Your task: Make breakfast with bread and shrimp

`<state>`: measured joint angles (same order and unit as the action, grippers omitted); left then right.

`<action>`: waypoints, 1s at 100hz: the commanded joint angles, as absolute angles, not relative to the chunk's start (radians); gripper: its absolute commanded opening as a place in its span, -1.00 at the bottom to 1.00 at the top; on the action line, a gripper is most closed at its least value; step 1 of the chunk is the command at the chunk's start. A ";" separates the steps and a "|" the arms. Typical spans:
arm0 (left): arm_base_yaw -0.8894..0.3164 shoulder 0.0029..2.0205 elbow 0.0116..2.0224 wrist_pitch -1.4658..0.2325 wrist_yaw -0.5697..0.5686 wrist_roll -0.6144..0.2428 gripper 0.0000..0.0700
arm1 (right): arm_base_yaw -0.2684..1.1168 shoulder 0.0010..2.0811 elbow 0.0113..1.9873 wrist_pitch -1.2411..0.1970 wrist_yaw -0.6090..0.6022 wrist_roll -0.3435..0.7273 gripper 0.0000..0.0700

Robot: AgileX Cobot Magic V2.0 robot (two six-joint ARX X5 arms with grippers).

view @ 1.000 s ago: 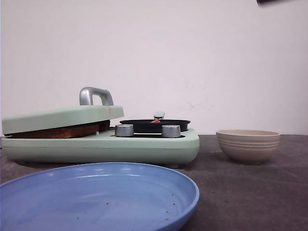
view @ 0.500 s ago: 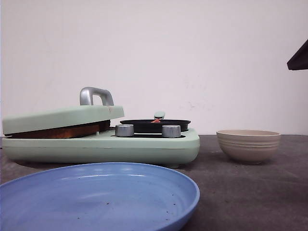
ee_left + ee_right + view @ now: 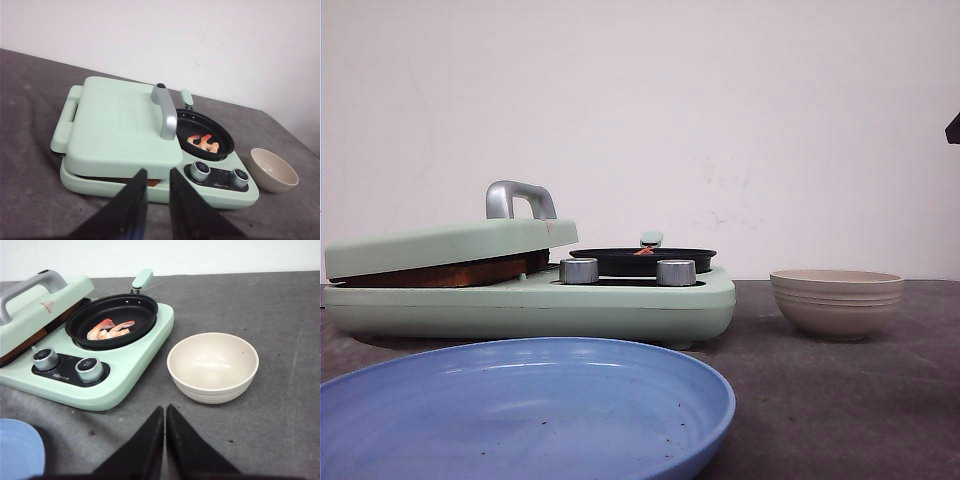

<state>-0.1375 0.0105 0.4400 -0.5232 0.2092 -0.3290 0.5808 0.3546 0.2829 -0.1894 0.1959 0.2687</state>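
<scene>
On the tabletop's left half the bread [image 3: 440, 273] sits pressed under the cooker lid [image 3: 120, 120] and the shrimp [image 3: 110, 329] lie in the pan [image 3: 112, 320]; both tools, left [image 3: 156, 192] slightly parted, right [image 3: 165, 432] pressed together, hold nothing, so lift the handle [image 3: 166, 112] squarely

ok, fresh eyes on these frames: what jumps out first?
The mint-green cooker in the middle of the table, its lid down over a browned bread edge. Beside the lid, its black pan holds the shrimp. An empty beige bowl stands to the robot's right, and a blue plate lies nearest the front camera.
</scene>
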 commanded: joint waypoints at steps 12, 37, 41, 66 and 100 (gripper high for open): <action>-0.137 0.012 0.442 -0.501 0.209 -0.333 -0.99 | 0.587 0.356 0.281 -0.178 0.200 0.278 -1.00; -0.137 0.012 0.442 -0.502 0.209 -0.333 -0.99 | 0.587 0.356 0.281 -0.178 0.200 0.278 -1.00; -0.137 0.012 0.442 -0.501 0.209 -0.333 -0.99 | 0.587 0.356 0.281 -0.178 0.200 0.278 -1.00; -0.137 0.012 0.441 -0.563 0.116 -0.333 -1.00 | 0.587 0.356 0.281 -0.178 0.200 0.278 -1.00; -0.122 0.004 0.210 -0.241 -0.101 -0.031 -0.98 | 0.587 0.356 0.281 -0.158 0.200 0.278 -1.00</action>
